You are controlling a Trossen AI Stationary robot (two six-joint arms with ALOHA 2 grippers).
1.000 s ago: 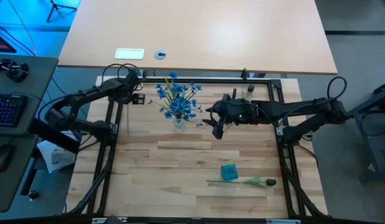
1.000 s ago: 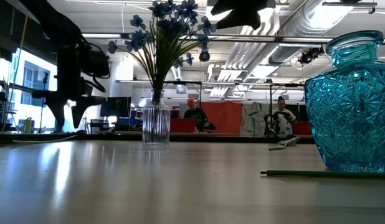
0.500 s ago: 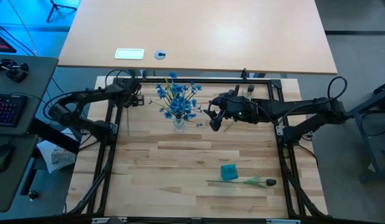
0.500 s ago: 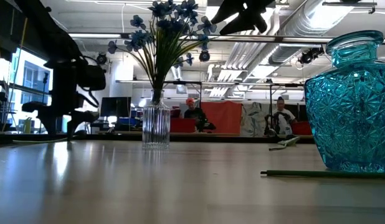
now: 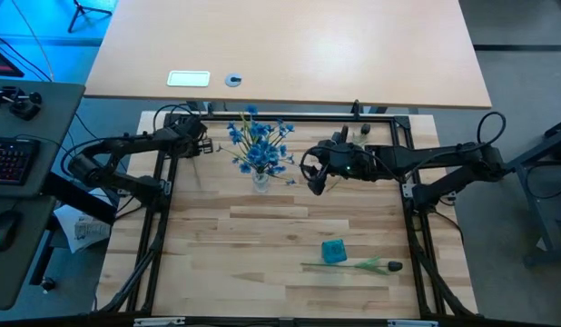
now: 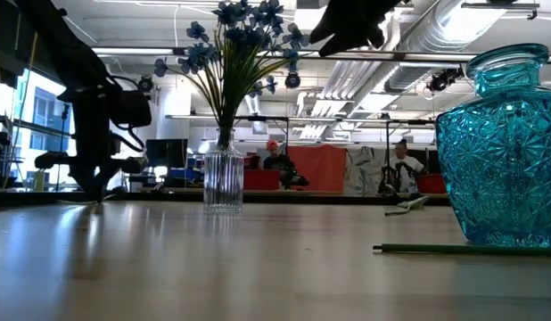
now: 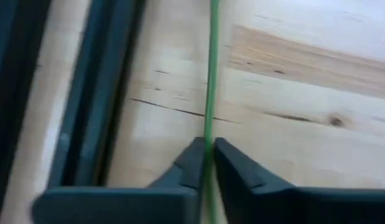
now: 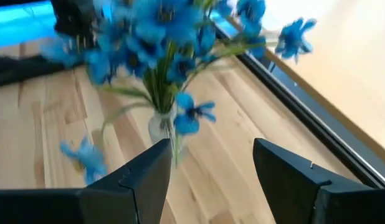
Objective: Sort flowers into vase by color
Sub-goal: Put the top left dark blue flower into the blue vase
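Green, thin and smooth, a stalk [image 7: 210, 74] now sits pinched between my left gripper [image 7: 208, 163] fingers: a second ago those fingers stood spread above the boards near the tabletop's far left corner, and now they have dropped to the wood and closed on it, the two dark pads nearly meeting with only the stem between them. I judge this to be one of the flowers still to be sorted, though its head lies out of my sight, so I cannot tell its colour. In the view from above, my left gripper [image 5: 191, 138] rests just inside the black frame rail at that corner. My right gripper [image 5: 317, 173] has drifted a little toward the far edge and hangs in the air just beside the clear vase [image 5: 260, 180], fingers wide apart and holding nothing. That vase is ribbed glass, narrow and upright, and already carries a bunch of blue flowers [image 5: 259, 143], soft clustered petals on springy green stems. One blue sprig [image 8: 85, 157] hangs out over the boards beside it. Near the tabletop's near right corner stands the teal vase [image 6: 505, 147], heavy cut glass with a faceted star pattern and a round belly, still empty. Just beside it lies the dark flower [image 5: 391, 266], a near-black bud on a long straight stem, flat on the pale, grained planks. With a firm pinch made, lifting looks like my next step.
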